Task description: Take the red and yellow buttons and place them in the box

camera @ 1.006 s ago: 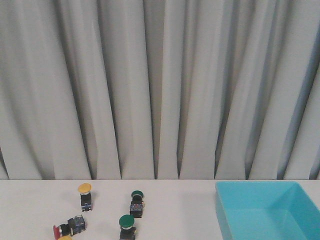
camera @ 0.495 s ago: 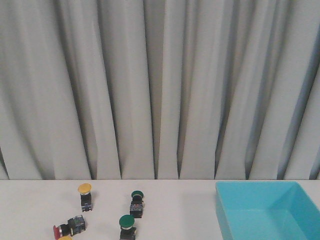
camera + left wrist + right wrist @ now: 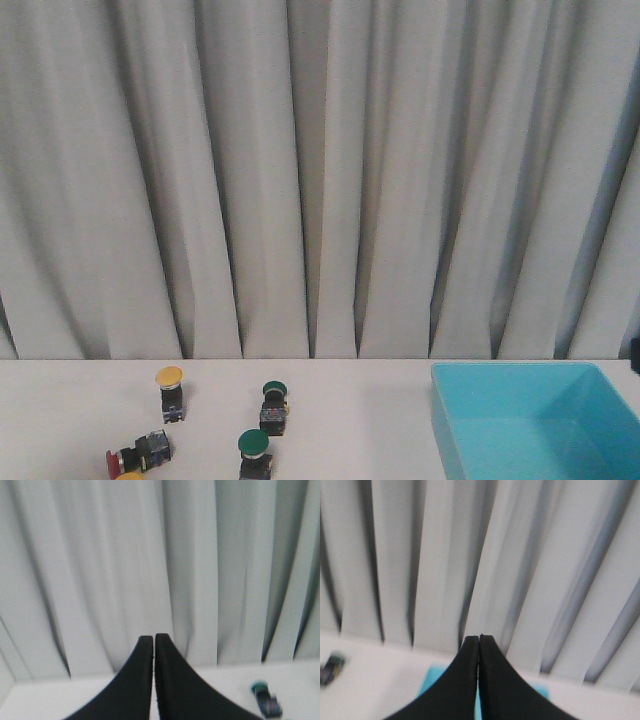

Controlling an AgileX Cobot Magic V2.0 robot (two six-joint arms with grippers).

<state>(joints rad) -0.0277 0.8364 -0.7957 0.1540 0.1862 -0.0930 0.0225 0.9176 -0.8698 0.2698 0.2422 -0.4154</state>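
Both my grippers are pinched together with nothing between them. My left gripper [image 3: 153, 638] has its two black fingers tip to tip, pointing at the grey curtain [image 3: 125, 565], and off to its right on the white table [image 3: 220, 685] I can make out one green-capped switch [image 3: 265, 700], a bit blurry. My right gripper [image 3: 479, 638] is the same deal, fingers touching at the tips, held up in the air with the box [image 3: 437, 677] peeking out on either side below the fingers, all smeared by blur.

From the front view only a bit of my right arm shows, at the right edge. The box [image 3: 530, 420] sits at the right side of the table, turquoise, nothing visible in it. The buttons are all well apart from it on the left: a yellow button [image 3: 170, 392] standing upright, a red button [image 3: 135, 455] lying on its side nearer me, and a second yellow cap [image 3: 128, 477] just cut off by the frame edge. Two green switches [image 3: 272, 405] stand between those and the box.
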